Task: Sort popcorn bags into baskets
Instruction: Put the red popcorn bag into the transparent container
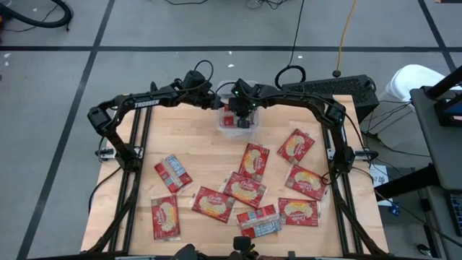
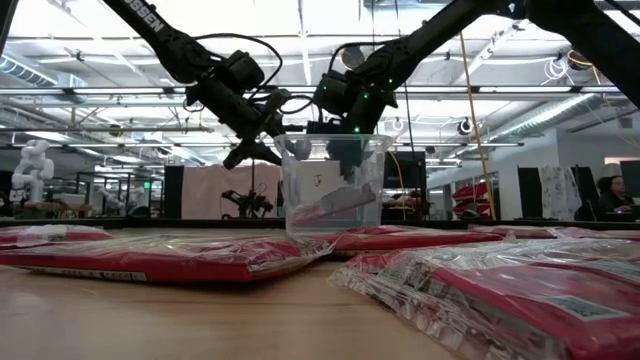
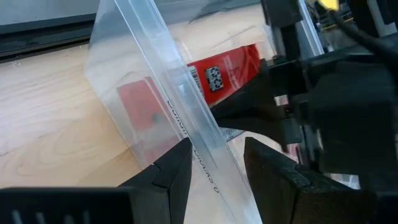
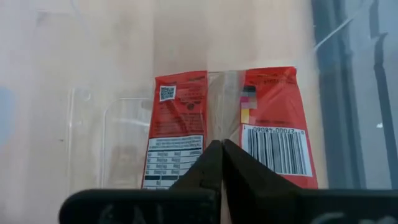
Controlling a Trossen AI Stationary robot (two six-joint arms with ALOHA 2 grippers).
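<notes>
— Tub [image 1: 223,124], top centre of the overhead view: who is gripping it?
— Left gripper [image 3: 216,163], clamping its rim. Right gripper [image 4: 221,163], fingers clenched, is hovering directly above the packet [image 4: 227,127] lying lengthwise inside.

Robotics lab — open hall, ceiling strip lights [image 2: 300,30], white humanoid robot [image 2: 30,165], seated person [image 2: 610,195], floor cables [image 1: 43,14]

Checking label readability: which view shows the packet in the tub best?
Right wrist view: the packet shows its printed back, barcode and seam, above the shut right gripper. Left wrist view shows part of it through the tub wall; low view a red smear; high view mostly hides it.
</notes>
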